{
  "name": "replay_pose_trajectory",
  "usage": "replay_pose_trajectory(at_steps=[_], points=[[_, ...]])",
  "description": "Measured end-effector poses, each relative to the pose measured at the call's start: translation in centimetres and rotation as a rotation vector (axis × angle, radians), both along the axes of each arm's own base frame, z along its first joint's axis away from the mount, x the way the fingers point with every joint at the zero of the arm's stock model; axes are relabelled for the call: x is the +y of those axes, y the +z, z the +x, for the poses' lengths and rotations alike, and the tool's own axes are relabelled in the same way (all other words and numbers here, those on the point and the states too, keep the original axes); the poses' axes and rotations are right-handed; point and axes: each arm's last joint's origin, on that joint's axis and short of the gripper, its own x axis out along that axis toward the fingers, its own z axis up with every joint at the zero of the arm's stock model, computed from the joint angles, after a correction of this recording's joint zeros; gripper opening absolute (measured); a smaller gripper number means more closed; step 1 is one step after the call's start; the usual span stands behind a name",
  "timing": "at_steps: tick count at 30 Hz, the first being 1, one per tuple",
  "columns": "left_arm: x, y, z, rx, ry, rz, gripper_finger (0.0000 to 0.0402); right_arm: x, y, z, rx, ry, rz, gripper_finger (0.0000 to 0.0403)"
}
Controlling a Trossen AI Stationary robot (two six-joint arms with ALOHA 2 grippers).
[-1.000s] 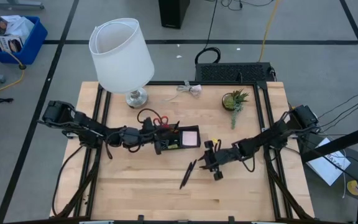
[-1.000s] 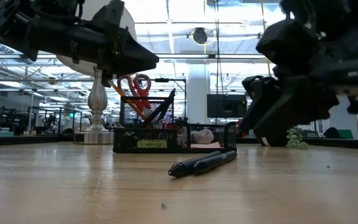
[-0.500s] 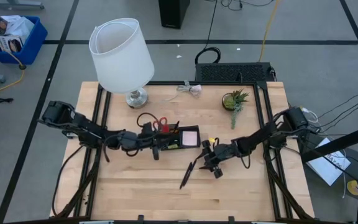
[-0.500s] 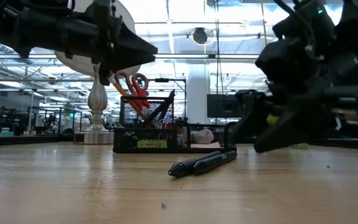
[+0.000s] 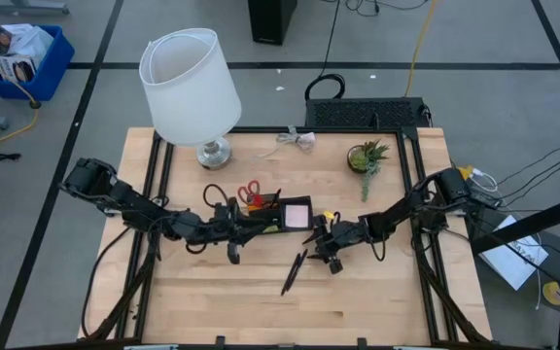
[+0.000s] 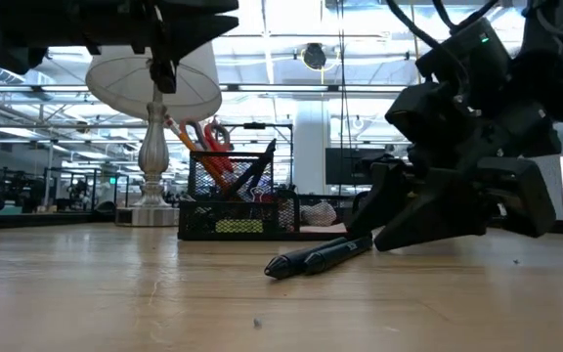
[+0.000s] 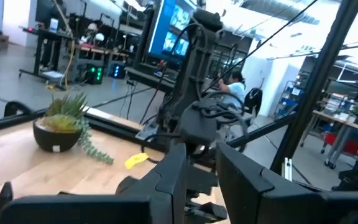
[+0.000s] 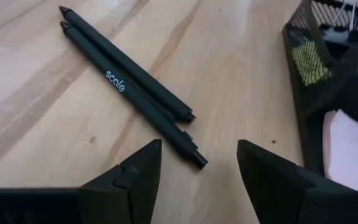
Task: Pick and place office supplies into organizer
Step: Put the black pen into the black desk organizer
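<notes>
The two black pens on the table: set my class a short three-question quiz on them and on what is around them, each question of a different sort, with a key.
1. True or false: the two black pens lie side by side on the wooden table, outside the organizer.
2. Multiple choice: the right pincer is (A) shut on a pen, (B) open, with the pens' near ends just ahead of its fingers, (C) inside the organizer.
3. Fill in: the flat pink thing beside the organizer's mesh is the ____.

Key: 1 true; 2 B; 3 sticky-note pad.
</notes>
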Motion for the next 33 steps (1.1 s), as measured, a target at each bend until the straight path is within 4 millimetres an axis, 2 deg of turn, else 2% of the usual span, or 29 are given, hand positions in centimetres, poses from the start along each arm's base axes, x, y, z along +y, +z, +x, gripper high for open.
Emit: replay_pose_trajectory(at_steps=[5,12,29,33], points=[[-0.2,0.2,-0.1,-0.022,-0.005,0.005,0.0090,-0.2,-0.2,0.0,0.044,0.016,0.096,0.0194],[-0.2,0.3,-0.1,-0.025,-0.004,0.007,0.0090,0.2,-0.3,-0.3,0.075,0.015,0.132,0.0178],[-0.1,0.3,-0.1,-0.025,-0.003,0.006,0.0090,4.7,-0.1,-1.6,0.091,0.120,0.227,0.0129],[-0.1,0.3,-0.1,-0.025,-0.003,0.006,0.0090,5.4,0.1,-1.7,0.036,0.069,0.184,0.0126]])
